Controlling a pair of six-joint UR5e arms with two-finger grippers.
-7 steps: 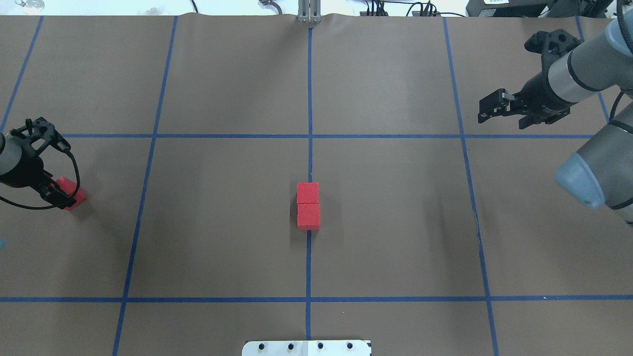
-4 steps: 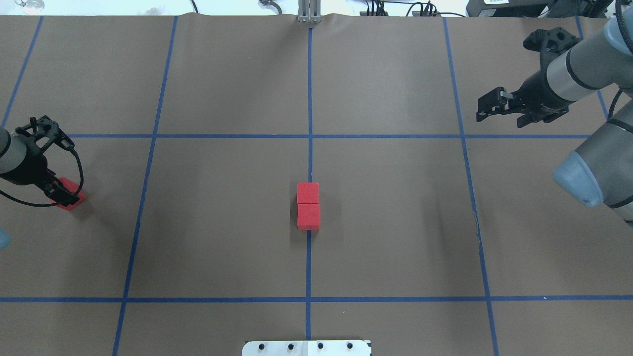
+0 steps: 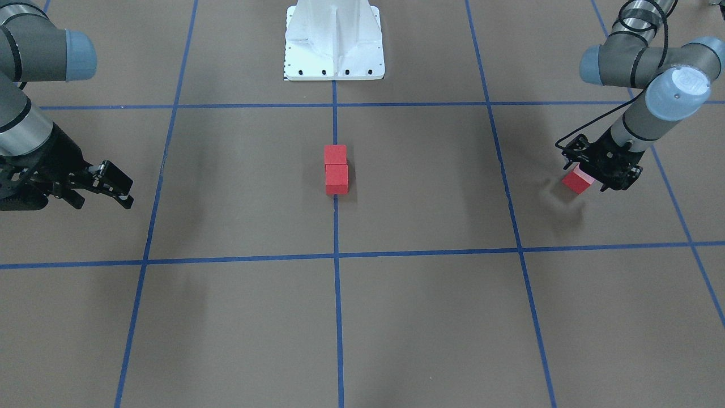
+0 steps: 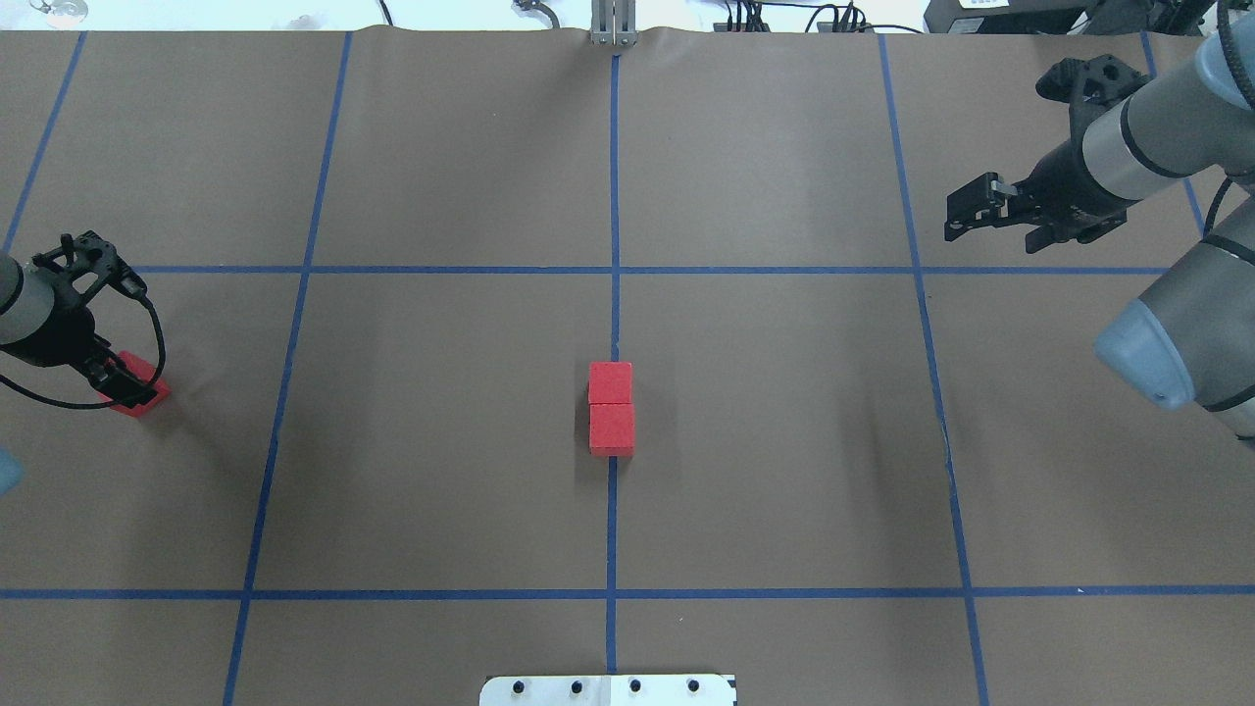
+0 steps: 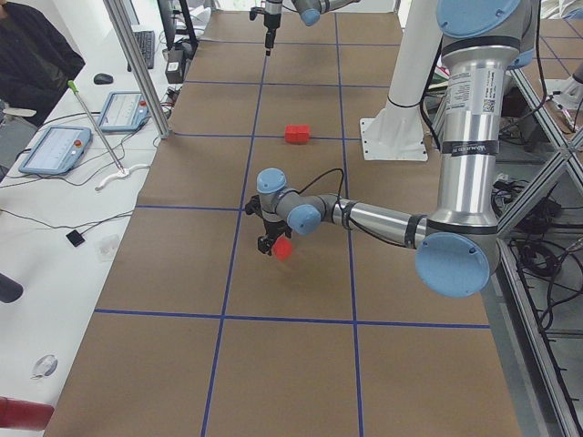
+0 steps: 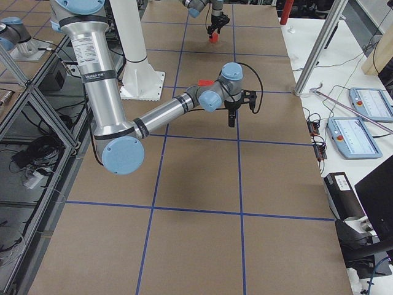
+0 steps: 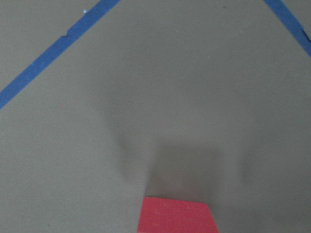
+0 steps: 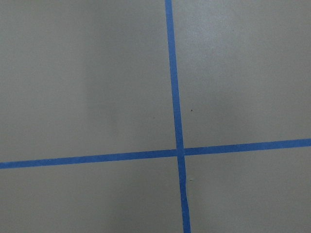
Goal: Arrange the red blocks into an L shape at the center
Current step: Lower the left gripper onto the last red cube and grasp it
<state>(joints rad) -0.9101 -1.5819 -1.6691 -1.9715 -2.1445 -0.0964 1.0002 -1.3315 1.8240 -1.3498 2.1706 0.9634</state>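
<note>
Exterior front-facing shows the left fingers (image 3: 601, 180) around the stray block (image 3: 576, 182), open and not yet clamped; a weak grip may drop it short of the pair (image 3: 336, 170).

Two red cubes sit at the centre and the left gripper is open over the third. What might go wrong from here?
The small red cube is still on the table under the open left gripper, not yet held; if the hold is shallow, it may twist or drop on the long carry.
The two touching red cubes on the blue tape line lie loose; pressing the third against them may shove them askew and spoil the L.
</note>
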